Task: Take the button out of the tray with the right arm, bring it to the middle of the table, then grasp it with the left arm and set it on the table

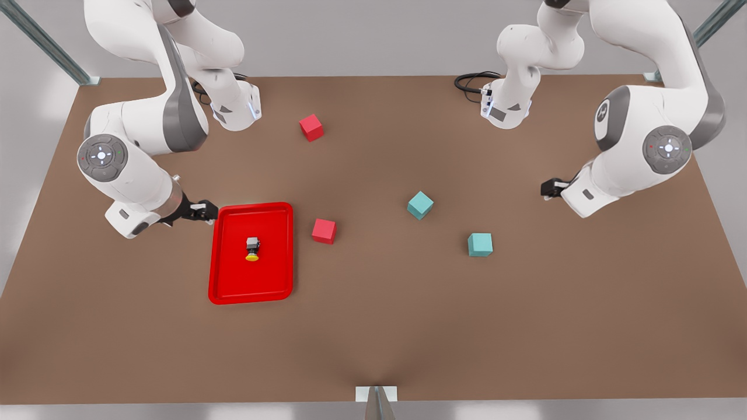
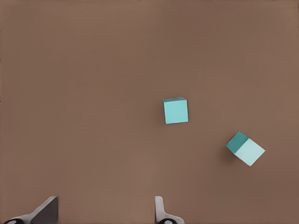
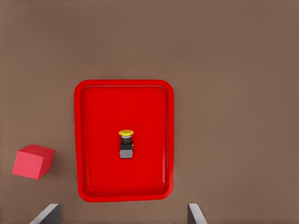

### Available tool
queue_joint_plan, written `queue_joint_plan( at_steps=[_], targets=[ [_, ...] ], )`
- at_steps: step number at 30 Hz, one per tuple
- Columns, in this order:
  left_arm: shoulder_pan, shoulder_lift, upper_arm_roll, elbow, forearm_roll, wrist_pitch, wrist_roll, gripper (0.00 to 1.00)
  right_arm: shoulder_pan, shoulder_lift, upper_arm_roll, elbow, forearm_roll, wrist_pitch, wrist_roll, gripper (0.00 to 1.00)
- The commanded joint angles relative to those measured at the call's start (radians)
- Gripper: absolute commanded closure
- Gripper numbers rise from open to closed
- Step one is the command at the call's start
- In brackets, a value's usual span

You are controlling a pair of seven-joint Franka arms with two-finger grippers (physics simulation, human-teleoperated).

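Yellow first: aim for the round yellow cap of the tiny push-button with the grey-black boxy body [image 1: 252, 249], apparently lying on its side near the middle of the bright red glossy rectangular tray [image 1: 233, 280], toward the front view's left on the plain matte brown surface [image 1: 373, 326]. Start from the right arm's black fingers [image 1: 202, 210], spread wide and holding nothing, poised just beside the tray's far corner; check that spread in the right wrist view by the two grey fingertips [image 3: 48, 214] well apart, with the push-button [image 3: 125, 145] ahead and between them. Carry the fingers over the low rim to a spot straight above the push-button, turn the wrist so as to close across the narrow boxy body rather than along cap and body together, then descend vertically and stop short of the tray floor. Close gently: probably prone to skidding on the glossy floor, or rolling on the round cap, if nudged from one side only. Lift clear of the rim before going sideways, and pass wide of the small red cube [image 1: 324, 231] just beside the tray on the way to the middle. Leave the left arm's fingers [image 1: 551, 188] waiting at the front view's right, likewise wide open and empty, near a teal cube [image 1: 420, 205] and a second teal cube [image 1: 480, 244].
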Motion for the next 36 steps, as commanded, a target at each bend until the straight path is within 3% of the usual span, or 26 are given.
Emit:
queue_joint_plan(
  at_steps=[1, 5, 7, 11, 16, 20, 30, 36],
  targets=[
    [0.002, 0.000, 0.000, 0.000, 0.006, 0.074, -0.007, 0.00, 0.001, -0.001, 0.001, 0.001, 0.006, 0.006, 0.085, 0.00],
    [0.000, 0.009, -0.001, 0.002, 0.006, 0.080, -0.007, 0.00, 0.021, 0.017, 0.007, -0.010, 0.009, -0.014, 0.198, 0.00],
    [0.000, 0.014, -0.001, 0.002, 0.006, 0.082, -0.007, 0.00, -0.010, 0.189, 0.007, -0.009, 0.033, 0.008, 0.166, 0.00],
    [0.002, 0.022, -0.001, 0.002, 0.006, 0.097, -0.007, 0.00, -0.059, 0.204, 0.007, -0.302, 0.018, 0.409, 0.094, 0.00],
    [0.000, 0.068, -0.001, 0.002, 0.006, 0.120, -0.005, 0.00, -0.001, 0.249, 0.006, -0.354, 0.012, 0.615, 0.103, 0.00],
    [0.002, 0.147, -0.001, 0.002, 0.006, 0.160, -0.005, 0.00, 0.017, 0.283, 0.007, -0.437, -0.111, 0.814, 0.062, 0.00],
    [0.002, 0.141, 0.000, 0.002, 0.006, 0.149, -0.007, 0.00, 0.013, 0.339, 0.007, -0.452, -0.109, 0.819, 0.074, 0.00],
    [0.002, 0.141, -0.001, 0.002, 0.006, 0.151, -0.010, 0.00, 0.007, 0.326, 0.007, -0.584, -0.106, 0.848, 0.098, 0.00]
  ],
)
